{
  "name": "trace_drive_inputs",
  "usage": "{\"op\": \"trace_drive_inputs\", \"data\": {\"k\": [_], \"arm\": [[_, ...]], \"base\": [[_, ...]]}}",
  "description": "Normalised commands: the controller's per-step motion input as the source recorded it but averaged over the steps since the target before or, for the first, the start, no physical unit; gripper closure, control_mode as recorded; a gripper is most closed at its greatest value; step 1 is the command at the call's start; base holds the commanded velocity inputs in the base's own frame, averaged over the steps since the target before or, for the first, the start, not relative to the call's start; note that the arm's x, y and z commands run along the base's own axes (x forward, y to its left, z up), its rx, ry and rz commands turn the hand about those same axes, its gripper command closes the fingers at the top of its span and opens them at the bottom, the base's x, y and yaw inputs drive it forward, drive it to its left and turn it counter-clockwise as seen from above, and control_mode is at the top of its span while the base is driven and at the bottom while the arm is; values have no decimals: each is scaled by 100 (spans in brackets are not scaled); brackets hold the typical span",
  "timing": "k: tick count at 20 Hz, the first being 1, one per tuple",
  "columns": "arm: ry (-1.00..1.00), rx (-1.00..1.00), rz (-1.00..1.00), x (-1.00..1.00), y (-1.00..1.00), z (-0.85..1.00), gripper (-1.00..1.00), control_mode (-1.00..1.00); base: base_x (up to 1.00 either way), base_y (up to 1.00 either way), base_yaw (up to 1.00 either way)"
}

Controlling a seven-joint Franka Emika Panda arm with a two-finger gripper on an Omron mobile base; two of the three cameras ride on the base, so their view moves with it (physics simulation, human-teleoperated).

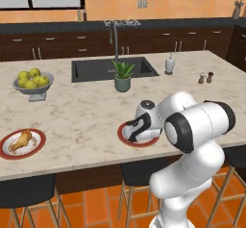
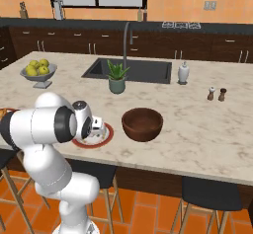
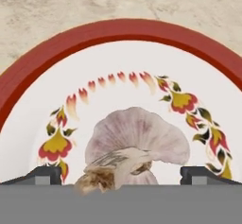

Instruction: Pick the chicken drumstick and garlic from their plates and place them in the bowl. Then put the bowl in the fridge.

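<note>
In the left base view the white arm rises from the lower right, folds at a big elbow joint and reaches forward and down, so that its gripper point(image 1: 136, 134) hangs low over the near plate point(image 1: 126, 136) on the marble counter point(image 1: 86, 111); the hand hides most of that plate. Far to the left, near the counter's front edge, the chicken drumstick point(image 1: 21, 139) lies on the other plate point(image 1: 6, 151), well apart from the arm. In the right base view the arm comes up from the lower left and bends over the same plate point(image 2: 105, 137), the hand pointing down at it, with the dark bowl point(image 2: 142, 124) standing just beside the plate to its right. In the hand view the garlic point(image 3: 134, 147) sits on the patterned plate point(image 3: 118, 34) between the two dark fingertips point(image 3: 45, 175), which stand wide apart on either side of the bulb, clear of it and holding nothing.
</note>
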Motion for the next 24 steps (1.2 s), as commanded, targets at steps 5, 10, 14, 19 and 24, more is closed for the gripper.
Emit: {"op": "trace_drive_inputs", "data": {"k": [5, 10, 14, 19, 24], "arm": [[0, -5, 12, 3, 0, -5, 100, -100], [-3, -6, 12, 6, 0, 0, 100, -100], [-6, 0, 10, -1, -1, 21, 100, -100], [-5, 2, 2, -35, -34, 66, 100, -100], [3, 10, -1, -29, -65, 94, 100, -100]], "base": [[0, 0, 0], [0, 0, 0], [0, 0, 0], [0, 0, 0], [0, 0, 0]]}}
